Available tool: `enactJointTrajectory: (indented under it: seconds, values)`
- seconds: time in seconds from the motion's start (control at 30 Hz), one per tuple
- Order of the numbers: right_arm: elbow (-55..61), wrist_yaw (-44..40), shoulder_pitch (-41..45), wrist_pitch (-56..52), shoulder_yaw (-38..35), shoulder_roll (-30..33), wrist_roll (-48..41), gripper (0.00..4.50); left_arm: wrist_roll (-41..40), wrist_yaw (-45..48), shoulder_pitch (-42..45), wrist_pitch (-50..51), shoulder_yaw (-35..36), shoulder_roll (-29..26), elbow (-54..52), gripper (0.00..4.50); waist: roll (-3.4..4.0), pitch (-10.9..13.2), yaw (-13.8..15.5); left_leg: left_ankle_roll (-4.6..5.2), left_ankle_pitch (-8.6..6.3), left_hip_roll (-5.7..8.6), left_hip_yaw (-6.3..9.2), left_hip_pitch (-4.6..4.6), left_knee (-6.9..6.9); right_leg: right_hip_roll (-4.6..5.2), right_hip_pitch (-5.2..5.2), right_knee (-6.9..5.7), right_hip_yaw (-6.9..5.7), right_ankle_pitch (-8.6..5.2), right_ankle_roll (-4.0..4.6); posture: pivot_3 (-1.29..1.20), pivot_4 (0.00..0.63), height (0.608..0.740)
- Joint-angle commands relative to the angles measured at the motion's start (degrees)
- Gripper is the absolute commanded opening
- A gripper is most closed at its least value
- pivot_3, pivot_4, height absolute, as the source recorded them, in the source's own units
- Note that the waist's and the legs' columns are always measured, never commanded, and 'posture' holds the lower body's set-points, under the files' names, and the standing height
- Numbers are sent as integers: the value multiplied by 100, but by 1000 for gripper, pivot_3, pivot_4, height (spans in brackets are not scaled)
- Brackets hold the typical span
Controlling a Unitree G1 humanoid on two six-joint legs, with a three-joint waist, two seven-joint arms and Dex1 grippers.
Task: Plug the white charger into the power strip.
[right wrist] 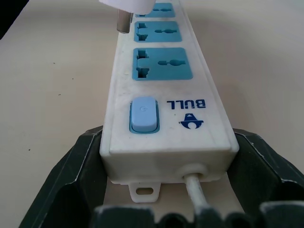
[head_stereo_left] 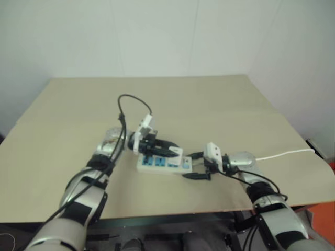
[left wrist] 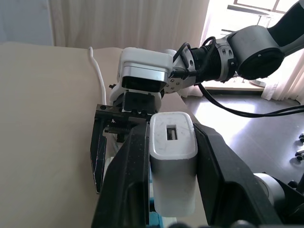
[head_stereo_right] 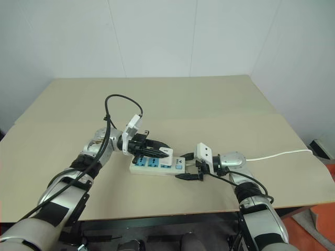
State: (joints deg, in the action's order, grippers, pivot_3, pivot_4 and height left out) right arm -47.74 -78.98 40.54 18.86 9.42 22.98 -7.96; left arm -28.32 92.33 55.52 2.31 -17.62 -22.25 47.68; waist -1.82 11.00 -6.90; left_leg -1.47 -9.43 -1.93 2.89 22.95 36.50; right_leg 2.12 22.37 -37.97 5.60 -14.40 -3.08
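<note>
The power strip (right wrist: 168,118) carries the brand "BULL" in dark blue capitals on its white top, beside the pale blue switch (right wrist: 143,114); under the word sits a small dark blue logo mark.

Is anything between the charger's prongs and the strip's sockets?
No. In the right wrist view the white charger hangs just above the power strip; only bare air separates them.
</note>
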Motion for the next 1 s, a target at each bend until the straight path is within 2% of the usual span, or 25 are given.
enactJointTrajectory:
  seconds: [0.03,1.0]
  values:
    - [-62,-135,-34,-293,161,-49,165,3418,38,17,215,-181,36,1,57,1012,0,0,0,0,0,0,0,0,0,0,0,0,0,0,0,0,150,740]
    - [-67,-2,-50,-136,152,-66,279,3418,776,17,529,-953,149,357,1124,1012,0,0,-22,0,0,0,0,-1,-16,0,1,15,0,-2,0,0,150,740]
